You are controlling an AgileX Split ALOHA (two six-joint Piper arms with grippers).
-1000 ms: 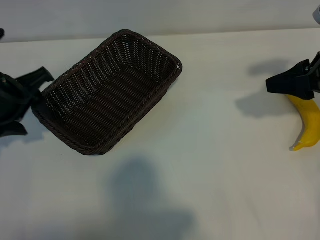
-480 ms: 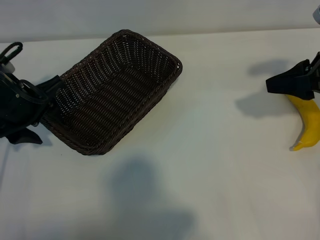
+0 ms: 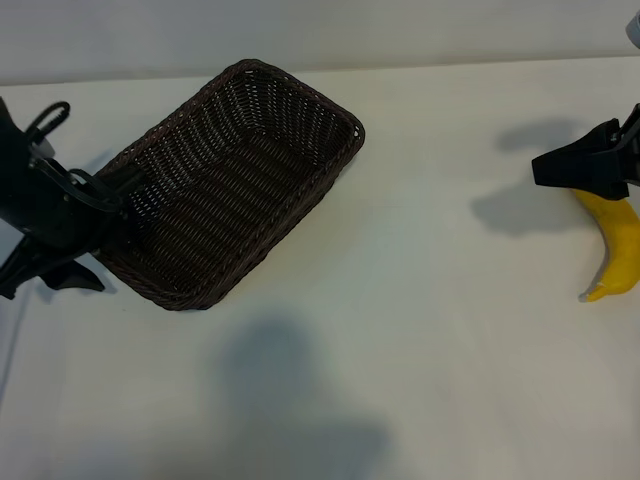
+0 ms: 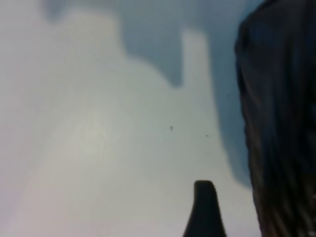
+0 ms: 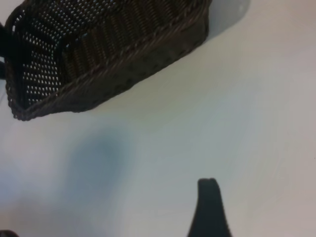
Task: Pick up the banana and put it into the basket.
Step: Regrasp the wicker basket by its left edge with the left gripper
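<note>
The dark-brown woven basket [image 3: 230,185] lies at an angle left of the table's middle; it also shows in the right wrist view as the basket [image 5: 98,49]. The yellow banana [image 3: 620,245] lies at the far right edge, its upper end hidden under my right gripper [image 3: 582,170]. That gripper hovers open over the banana's end and holds nothing; one finger [image 5: 210,207] shows over bare table. My left gripper [image 3: 92,228] is open at the basket's left end, one finger by the rim, the other on the table side. In the left wrist view one finger [image 4: 205,210] stands beside the basket wall [image 4: 279,123].
The white table [image 3: 430,330] runs wide between basket and banana. A soft dark shadow [image 3: 290,400] falls on its near middle. The table's far edge meets a pale wall [image 3: 400,30].
My left arm has swung in from the left edge and now sits against the basket's left end. The right gripper, the banana and the basket have not moved.
</note>
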